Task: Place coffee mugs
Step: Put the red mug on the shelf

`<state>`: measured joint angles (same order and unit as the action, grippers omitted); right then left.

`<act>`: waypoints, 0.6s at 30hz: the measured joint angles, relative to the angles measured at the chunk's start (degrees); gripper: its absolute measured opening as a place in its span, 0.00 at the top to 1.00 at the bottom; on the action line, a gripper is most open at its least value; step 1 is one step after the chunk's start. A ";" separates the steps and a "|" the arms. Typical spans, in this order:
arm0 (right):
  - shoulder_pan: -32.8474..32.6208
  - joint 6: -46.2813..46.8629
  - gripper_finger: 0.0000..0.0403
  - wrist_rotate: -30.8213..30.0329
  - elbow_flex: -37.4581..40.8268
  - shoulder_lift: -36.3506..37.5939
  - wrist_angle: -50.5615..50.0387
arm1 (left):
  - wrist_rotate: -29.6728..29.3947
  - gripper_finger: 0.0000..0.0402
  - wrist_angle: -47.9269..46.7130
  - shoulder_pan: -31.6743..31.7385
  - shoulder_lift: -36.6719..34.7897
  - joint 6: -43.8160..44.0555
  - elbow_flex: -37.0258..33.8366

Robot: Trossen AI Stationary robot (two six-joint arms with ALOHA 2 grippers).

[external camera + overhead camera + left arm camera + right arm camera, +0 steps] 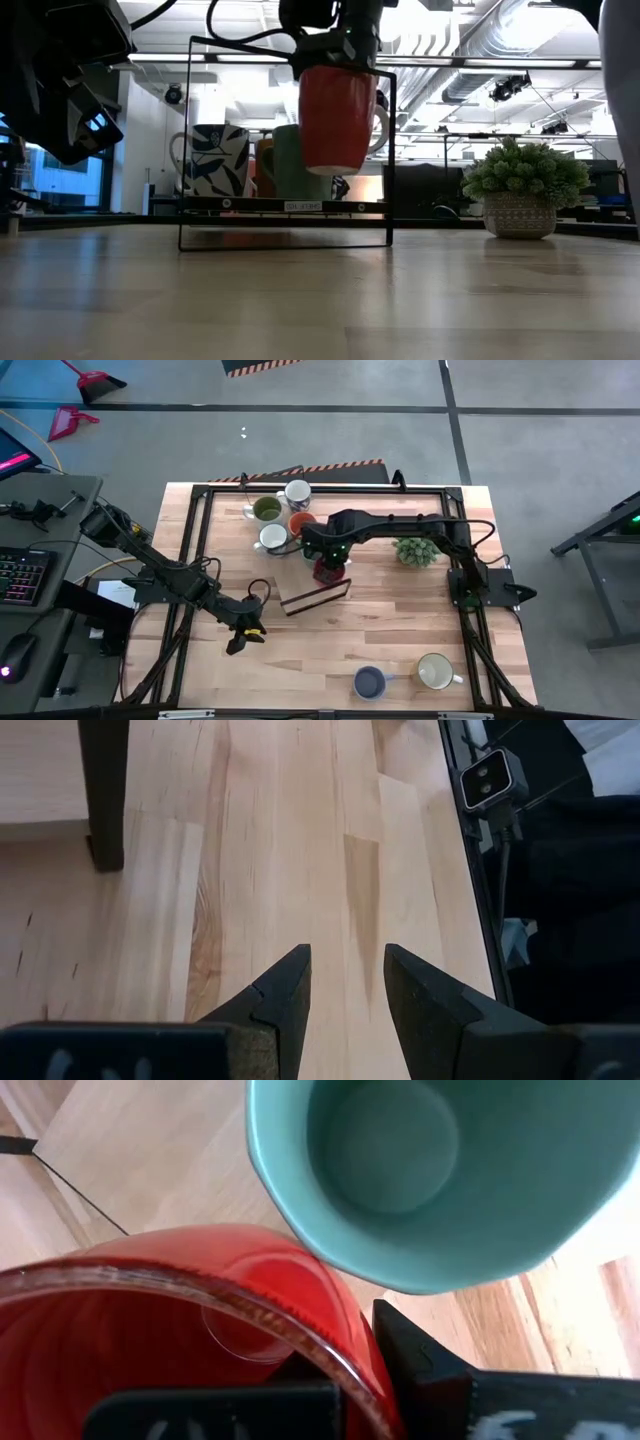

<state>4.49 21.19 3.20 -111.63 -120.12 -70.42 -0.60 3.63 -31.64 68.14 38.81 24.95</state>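
Clamped on the rim of a glossy red ceramic mug (336,115), the right gripper (327,557) holds it in the air just beside the black wire rack (285,206), close to a teal green ceramic mug (440,1175). Lowered off line, the red mug could knock that neighbour or catch the rack's frame. Well apart from the rack, the left gripper (345,995) waits unclenched over bare wooden table (400,630).

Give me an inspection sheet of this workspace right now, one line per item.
Surface: wooden table, bare at the middle front.
Job's things: red mug lifted above the black wire rack; mug cluster at the back; blue mug and cream mug at the front edge.
Clutter: potted plant.
Grippers: right pincer shut on red mug; left pincer open, low over bare wood.
Cables: along both arms.
Surroundings: keyboard on side desk.
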 joint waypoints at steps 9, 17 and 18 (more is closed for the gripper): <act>-0.19 4.26 1.00 -1.20 0.00 -0.26 -0.12 | 0.00 0.71 -0.25 0.00 0.00 0.02 0.00; -1.02 4.99 1.00 -1.42 0.00 -1.94 0.12 | -0.01 0.71 -0.95 0.00 0.00 0.02 0.00; -1.15 5.10 1.00 -0.49 -0.03 -2.34 0.10 | -0.02 0.71 -0.95 0.00 0.00 0.02 0.00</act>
<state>3.34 26.29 2.71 -111.66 -122.46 -70.32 -0.62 2.68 -31.64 68.14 38.83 24.95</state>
